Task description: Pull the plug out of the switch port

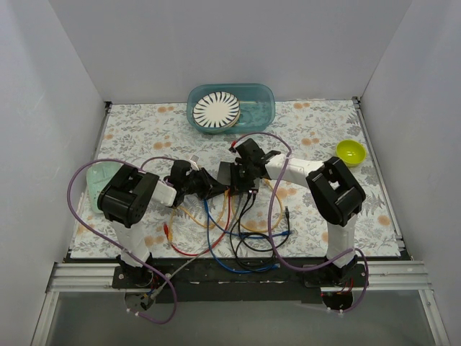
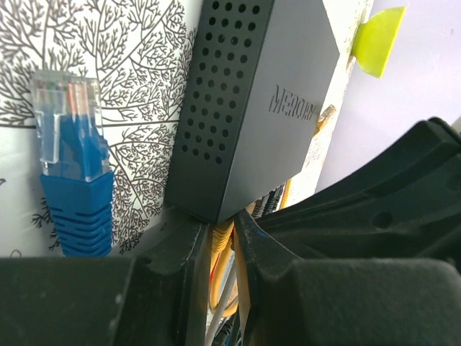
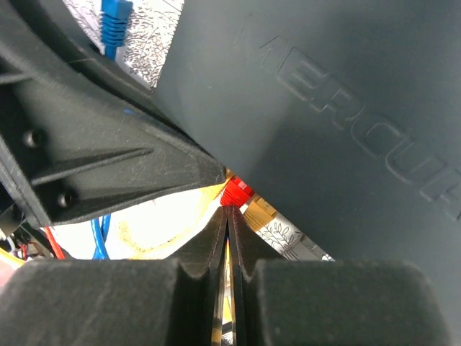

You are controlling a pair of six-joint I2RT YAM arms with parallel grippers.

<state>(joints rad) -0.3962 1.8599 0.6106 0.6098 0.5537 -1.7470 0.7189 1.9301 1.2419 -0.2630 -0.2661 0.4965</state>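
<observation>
Clamping the yellow cable (image 2: 218, 274) beside the switch (image 2: 252, 108), the left gripper (image 2: 218, 223) is working to unplug it. The right gripper (image 3: 227, 210), fingers together, is sitting at the red plug (image 3: 236, 193), apparently not yet pulled.

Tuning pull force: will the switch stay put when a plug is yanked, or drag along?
Likely drags: the switch is a small vented box, probably hollow and light. Its smooth flat casing could slide on the patterned cloth unless braced. The loose looping cables look floppy, so little anchoring.
</observation>
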